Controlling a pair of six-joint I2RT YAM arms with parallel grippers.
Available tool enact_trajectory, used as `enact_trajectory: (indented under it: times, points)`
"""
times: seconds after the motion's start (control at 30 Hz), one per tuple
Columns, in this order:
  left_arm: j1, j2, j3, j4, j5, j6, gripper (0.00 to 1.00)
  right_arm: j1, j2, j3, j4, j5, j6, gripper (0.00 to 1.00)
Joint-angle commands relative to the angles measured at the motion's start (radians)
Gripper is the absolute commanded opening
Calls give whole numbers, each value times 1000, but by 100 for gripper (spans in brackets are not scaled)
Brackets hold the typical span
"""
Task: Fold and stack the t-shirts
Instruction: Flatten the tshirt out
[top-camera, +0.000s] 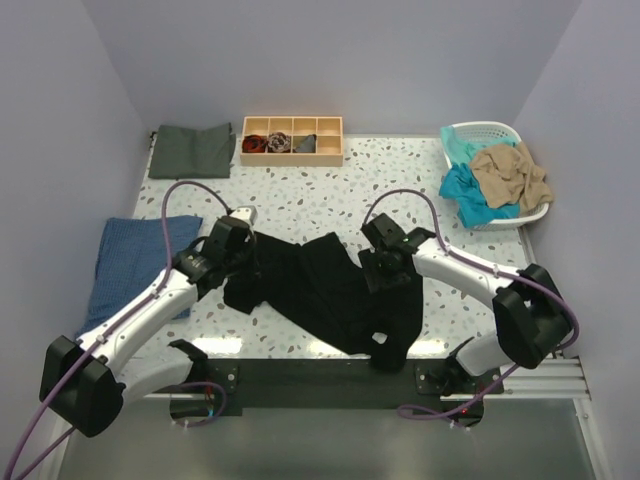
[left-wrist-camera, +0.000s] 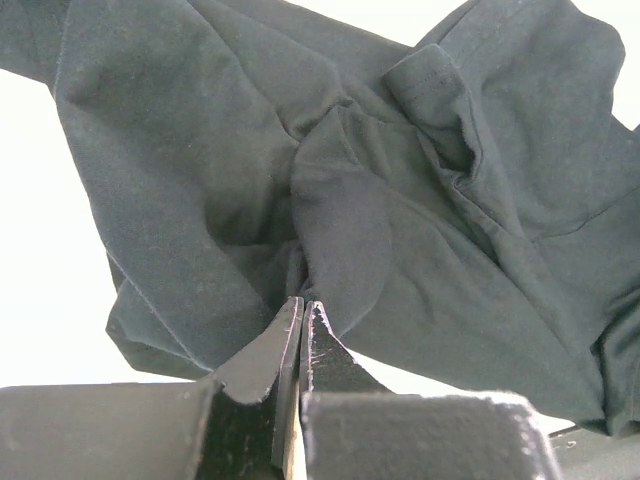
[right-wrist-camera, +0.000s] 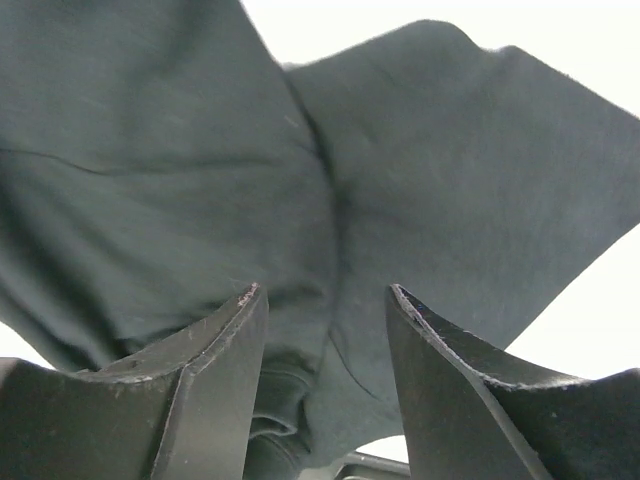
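**A:** Top view, item?
**B:** Large black soft-cloth t-shirt (top-camera: 330, 290), crumpled on speckled tabletop (top-camera: 300, 200), between left pincer (top-camera: 250, 262) and right pincer (top-camera: 380, 272).
**A:** Left wrist?
**B:** Left pincer closed tight, nipping a shirt fold at its tips.
**A:** Right wrist?
**B:** Right pincer partly open, cloth lying in its gap.

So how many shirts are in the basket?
3 showing: a tan shirt on top at the right, a light turquoise shirt at the back left, a darker teal shirt at the front left. More may be hidden beneath.
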Motion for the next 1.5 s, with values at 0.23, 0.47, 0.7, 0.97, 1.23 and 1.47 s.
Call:
enact_trajectory:
  times: [0.23, 0.47, 0.7, 0.97, 1.23, 1.47]
  points:
    - [5, 42, 32, 65, 3, 34, 0, -56, -36, -139, 228, -168, 54, 57]
    - [5, 42, 22, 62, -12, 31, 0, -84, 18, -160, 275, -264, 27, 53]
    - [5, 39, 20, 49, -23, 31, 0, -89, 21, -167, 314, -313, 17, 3]
    - [5, 16, 100, -23, -115, 49, 0, -89, -235, -64, 181, -252, -35, 0]
    - [5, -77, 281, -151, -297, 84, 0, -87, -518, 209, -45, -15, -118, 0]
    - [5, -140, 410, -243, -445, 95, 0, -89, -622, 301, -62, 157, -164, 0]
